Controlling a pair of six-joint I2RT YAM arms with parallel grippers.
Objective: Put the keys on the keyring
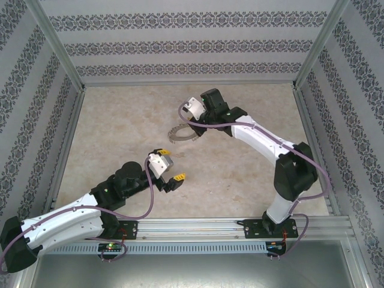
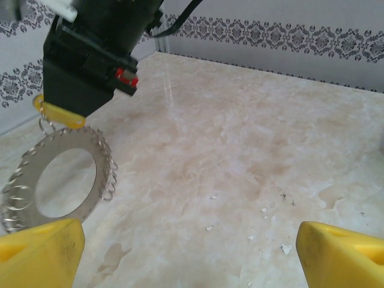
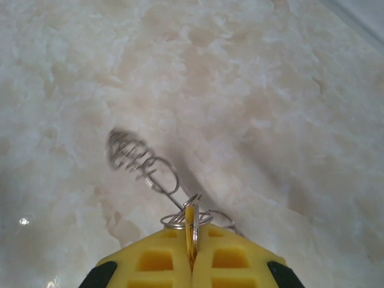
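Dangling keyring (image 2: 75, 141) pinched between right fingers (image 3: 150, 264); left fingers (image 2: 42, 252) spread, well apart.

The bench (image 1: 240, 174) has a pale beige, marble-patterned top, faintly glossy under soft even light, with a few small white flecks (image 2: 209, 227) on it. White walls (image 1: 180, 42) banded with dark damask print enclose three sides. Aluminium posts (image 1: 55, 45) stand at the back corners, and a slotted aluminium rail (image 1: 198, 225) runs along the near edge.
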